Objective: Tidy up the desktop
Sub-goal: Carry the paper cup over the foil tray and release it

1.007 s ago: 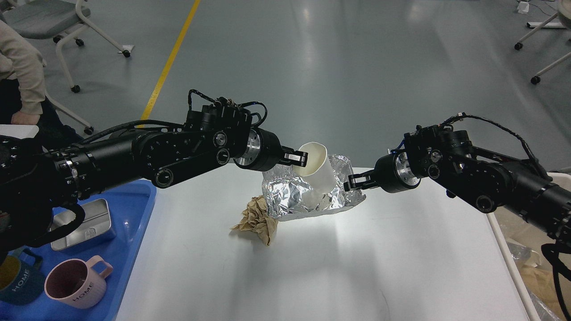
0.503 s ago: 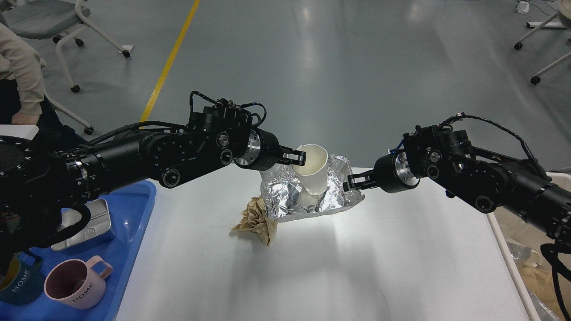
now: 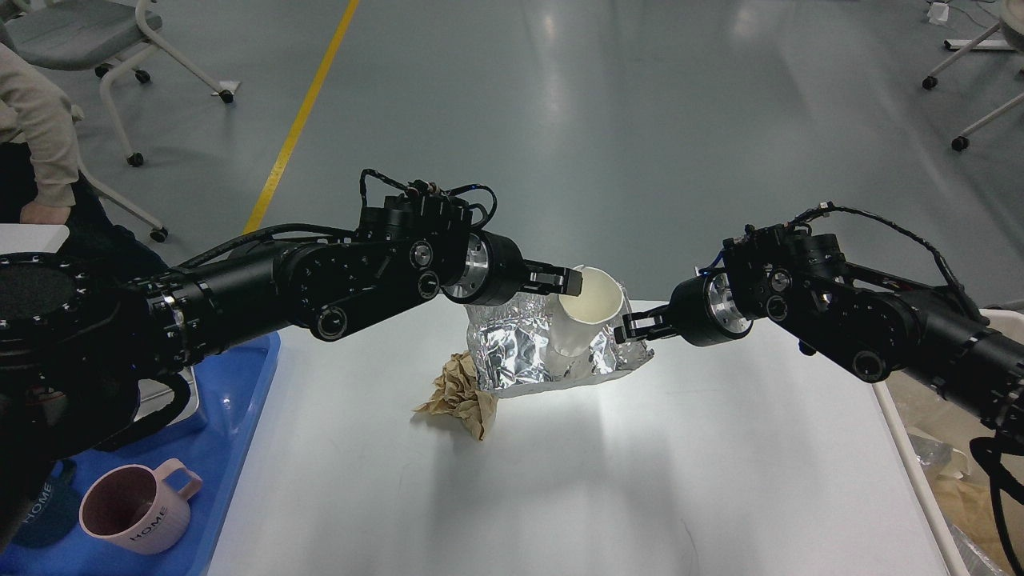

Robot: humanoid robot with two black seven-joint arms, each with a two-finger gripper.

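The white desktop (image 3: pixel 560 480) carries a crumpled sheet of silver foil (image 3: pixel 516 352) at its far middle and a ball of brown paper (image 3: pixel 464 392) just left of it. My left gripper (image 3: pixel 564 280) is shut on the rim of a white paper cup (image 3: pixel 590 308) and holds it tilted, mouth toward me, over the foil. My right gripper (image 3: pixel 634 328) is at the foil's right edge, just right of the cup, its fingers shut on the foil.
A blue tray (image 3: pixel 240 448) lies along the table's left side with a pink mug (image 3: pixel 136 508) and a dark blue mug (image 3: pixel 40 512). A beige bin (image 3: pixel 952 488) with waste stands at the right. A seated person (image 3: pixel 32 128) is at the far left.
My left gripper has carried the cup to the right, close to the right gripper, and the cup now tilts the other way. The right arm has not moved.
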